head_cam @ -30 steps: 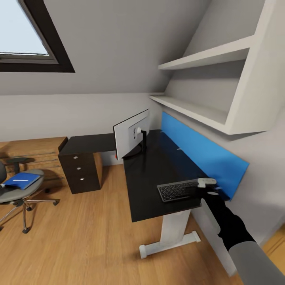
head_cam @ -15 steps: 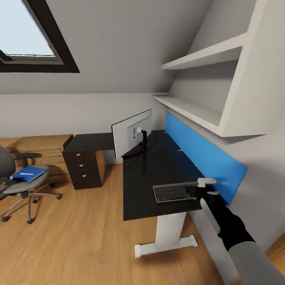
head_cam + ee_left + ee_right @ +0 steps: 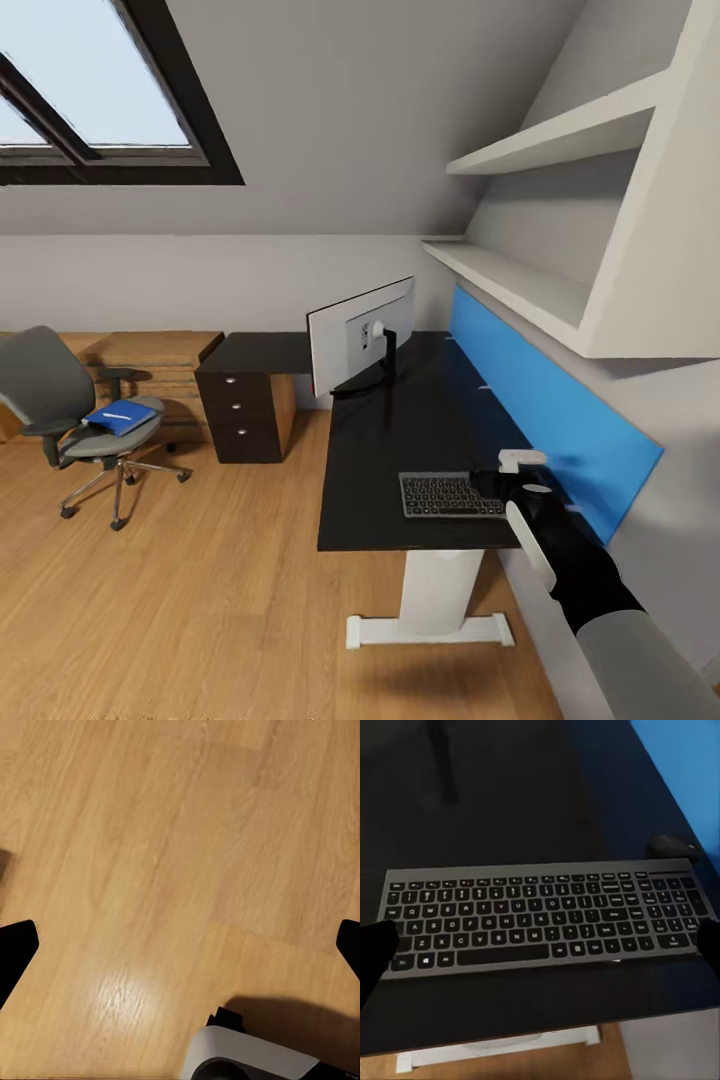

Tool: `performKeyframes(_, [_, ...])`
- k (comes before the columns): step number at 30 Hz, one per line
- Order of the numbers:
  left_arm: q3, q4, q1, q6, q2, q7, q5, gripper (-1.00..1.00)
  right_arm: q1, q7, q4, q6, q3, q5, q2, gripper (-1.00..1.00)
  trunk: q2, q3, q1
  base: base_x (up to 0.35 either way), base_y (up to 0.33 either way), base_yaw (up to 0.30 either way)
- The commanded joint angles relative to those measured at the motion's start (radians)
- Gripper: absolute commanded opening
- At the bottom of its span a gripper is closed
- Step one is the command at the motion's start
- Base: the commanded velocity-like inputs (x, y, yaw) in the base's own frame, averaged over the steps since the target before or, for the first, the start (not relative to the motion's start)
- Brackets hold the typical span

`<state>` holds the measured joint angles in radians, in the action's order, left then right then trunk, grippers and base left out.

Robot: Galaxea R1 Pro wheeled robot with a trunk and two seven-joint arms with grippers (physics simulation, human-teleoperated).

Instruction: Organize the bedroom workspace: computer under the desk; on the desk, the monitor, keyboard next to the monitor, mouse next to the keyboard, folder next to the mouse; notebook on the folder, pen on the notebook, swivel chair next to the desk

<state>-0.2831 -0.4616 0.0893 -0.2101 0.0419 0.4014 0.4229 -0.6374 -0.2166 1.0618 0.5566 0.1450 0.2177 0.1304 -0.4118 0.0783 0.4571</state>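
On the black desk (image 3: 400,440) the keyboard (image 3: 450,495) lies flat near the front edge, and it is seen close up (image 3: 544,919) in the right wrist view. My right gripper (image 3: 518,476) (image 3: 542,949) hovers open at the keyboard's right end. The mouse (image 3: 671,846) rests beyond the keyboard, by the blue panel. At the desk's far end stands the monitor (image 3: 360,335). To the left, the swivel chair (image 3: 70,410) carries the blue folder (image 3: 120,416) with the white pen (image 3: 117,413) on it. My left gripper (image 3: 182,945) hangs open over the floor. The computer and notebook are out of view.
A black drawer unit (image 3: 250,412) supports the desk's left wing, with a wooden chest (image 3: 160,365) beside it. A blue panel (image 3: 560,425) and white shelves (image 3: 540,290) line the wall right of the desk. Wood floor (image 3: 200,590) lies between chair and desk.
The whole view has swung left, so the chair and skylight show more fully. The right gripper has swung left with it, while the keyboard keeps the same place on the desk.
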Motion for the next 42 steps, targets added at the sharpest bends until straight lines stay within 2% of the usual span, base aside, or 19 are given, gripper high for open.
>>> performKeyframes(1, [-0.008, 0.000, 0.001, -0.004, 0.001, 0.006, 0.010, 1.00, -0.001, -0.010, 0.002, 0.003, 0.004, 0.010, 0.002, 1.00, -0.002, 0.002, 0.001, 0.000, -0.053, 0.275])
performKeyframes(11, [-0.005, 0.000, 0.001, -0.006, 0.004, 0.007, 0.011, 1.00, -0.001, -0.010, 0.001, 0.003, 0.004, 0.008, 0.002, 1.00, -0.002, 0.002, 0.001, 0.000, -0.018, 0.275])
performKeyframes(13, [-0.004, 0.000, 0.001, -0.006, 0.018, 0.007, 0.011, 1.00, -0.001, -0.010, 0.001, 0.003, 0.004, 0.008, 0.002, 1.00, -0.002, 0.002, 0.001, 0.080, -0.023, 0.275])
performKeyframes(18, [-0.003, 0.000, 0.001, -0.006, 0.022, 0.007, 0.011, 1.00, -0.001, -0.010, 0.001, 0.002, 0.004, 0.007, 0.003, 1.00, -0.002, 0.002, 0.001, 0.241, -0.060, 0.275])
performKeyframes(19, [0.016, 0.000, 0.001, -0.006, 0.023, 0.006, 0.011, 1.00, -0.001, -0.009, 0.001, 0.001, 0.004, 0.007, 0.003, 1.00, -0.002, 0.002, 0.001, 0.176, -0.058, 0.132])
performKeyframes(23, [0.034, 0.000, 0.001, -0.005, 0.023, 0.005, 0.011, 1.00, -0.001, -0.009, 0.001, 0.000, 0.004, 0.006, 0.003, 1.00, -0.002, 0.002, 0.001, 0.083, -0.028, 0.062])
performKeyframes(42, [0.039, 0.000, 0.001, -0.006, 0.023, 0.005, 0.011, 1.00, -0.001, -0.007, 0.009, -0.004, 0.003, 0.005, 0.005, 1.00, -0.002, 0.002, 0.001, 0.004, -0.001, 0.003])
